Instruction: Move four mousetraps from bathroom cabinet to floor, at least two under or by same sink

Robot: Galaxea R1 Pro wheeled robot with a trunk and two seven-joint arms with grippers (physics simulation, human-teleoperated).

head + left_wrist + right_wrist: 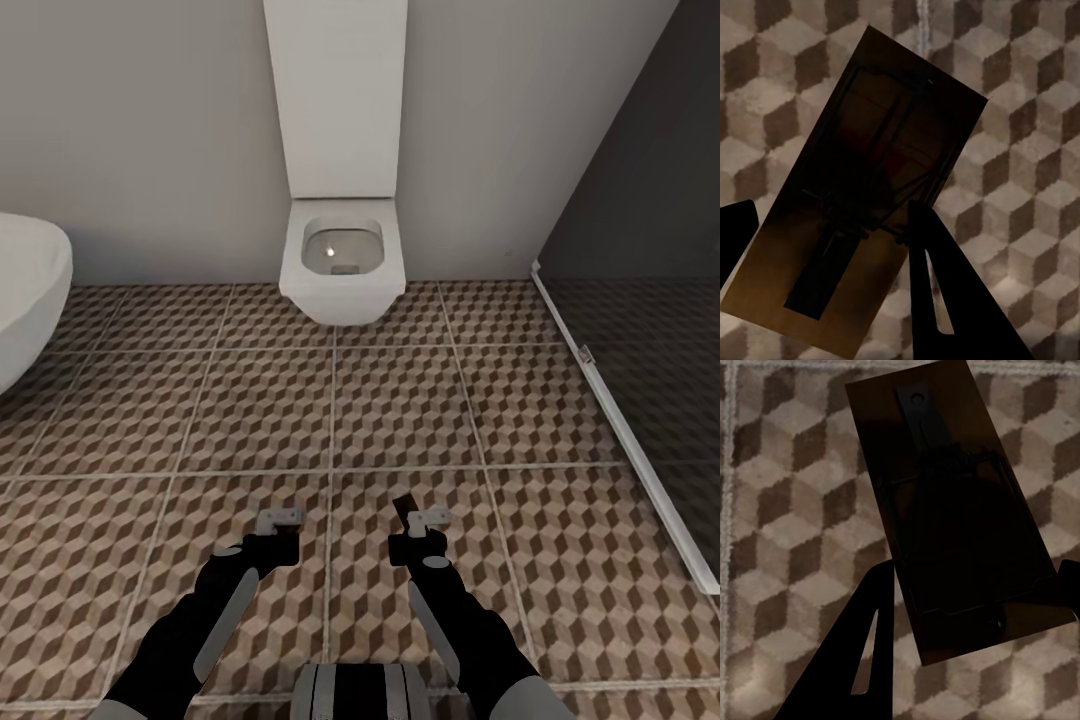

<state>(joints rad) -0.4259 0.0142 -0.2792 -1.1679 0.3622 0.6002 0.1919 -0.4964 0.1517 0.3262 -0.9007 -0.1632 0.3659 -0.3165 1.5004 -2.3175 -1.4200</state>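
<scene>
Each of my grippers holds one mousetrap above the bathroom floor (400, 400) with its cube-pattern tiles. In the left wrist view, a tan mousetrap (870, 150) with dark wire parts and a faint red spot sits tilted between the dark fingers (945, 285) of my left gripper (829, 217), which is shut on it. My right gripper (975, 577) is shut on a second, shadowed mousetrap (952, 495). In the head view both grippers hang low near the front: left gripper (280, 520), right gripper (425, 520) with a dark mousetrap edge (405, 508) showing. The cabinet is out of view.
A white wall-hung toilet (342, 265) stands straight ahead against the grey wall. A white sink curves in at the left. A dark glass shower screen with a white floor rail (620, 430) runs along the right. Open tiles lie between them.
</scene>
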